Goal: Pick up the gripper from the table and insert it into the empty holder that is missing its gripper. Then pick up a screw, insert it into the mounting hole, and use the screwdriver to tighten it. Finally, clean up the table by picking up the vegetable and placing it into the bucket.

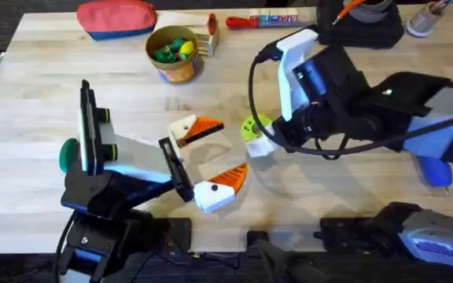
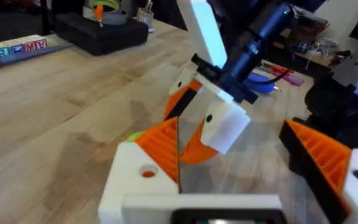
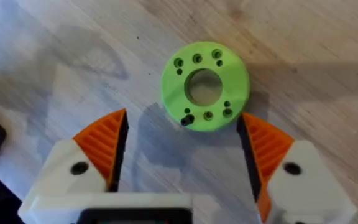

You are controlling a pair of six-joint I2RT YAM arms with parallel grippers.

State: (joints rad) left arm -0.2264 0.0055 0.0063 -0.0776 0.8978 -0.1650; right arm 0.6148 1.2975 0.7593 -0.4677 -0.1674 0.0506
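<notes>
The right claw (image 3: 182,165) hangs open over the counter (image 1: 46,86), its two orange-padded fingers (image 3: 101,146) spread apart with the lime-green disc (image 3: 205,86) lying on the wood just ahead of the gap, touched by neither pad. In the overhead view this claw (image 1: 259,141) sits near the counter's middle, with the disc (image 1: 252,127) partly hidden under it.

The left claw (image 1: 207,161) is open too, empty, its white fingers topped with orange wedges (image 1: 230,178) pointing toward the right arm. From the left wrist view, the right claw (image 2: 213,127) appears between those fingers (image 2: 157,146); one of its white blocks may be the plain holder (image 2: 227,127), though the angle makes that hard to confirm.

Toward the far edge stands the bucket (image 1: 175,53), holding green and yellow vegetable pieces (image 1: 173,50). The red pouch (image 1: 116,17) lies to its left. The blue screwdriver (image 1: 433,171) shows at the right, partly behind the right arm. A slim red-handled tool (image 1: 262,21) lies along the far edge.
</notes>
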